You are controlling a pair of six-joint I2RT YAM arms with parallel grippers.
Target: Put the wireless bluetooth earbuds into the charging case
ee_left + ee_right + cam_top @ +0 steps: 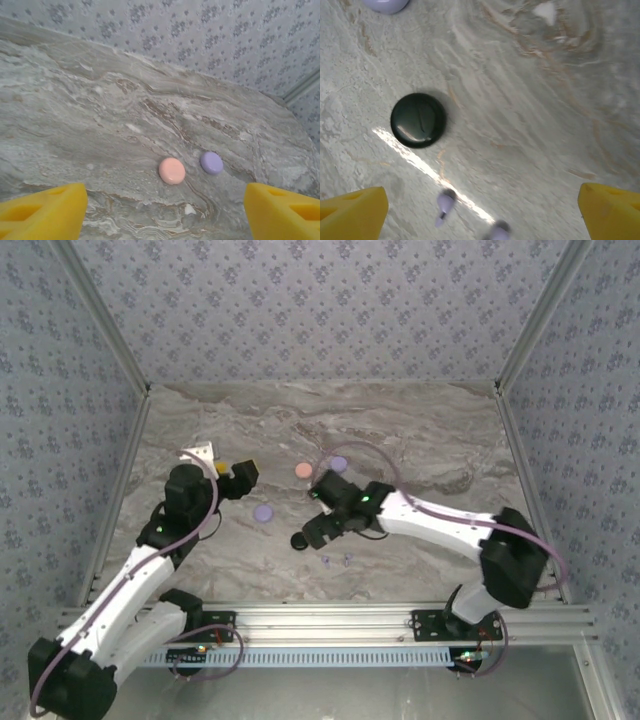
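Note:
Two pale lavender earbuds [444, 205] [325, 560] lie loose on the marble table, the second one [497, 231] [347, 559] just to the right of the first. A black round charging case [418, 120] [299, 540] sits shut beside them. My right gripper [482, 215] [312, 510] hovers open above this spot, nothing between its yellow fingers [352, 215]. Further left, my left gripper [165, 212] [238, 475] is open and holds nothing. Ahead of it lie a pink round case [172, 170] [303, 470] and a lavender round case [211, 162] [338, 464].
Another lavender round case [263, 512] [385, 4] lies between the two grippers. A small white piece [203, 452] sits behind the left wrist. Patterned walls enclose the table on three sides, and a metal rail [330, 620] runs along the near edge.

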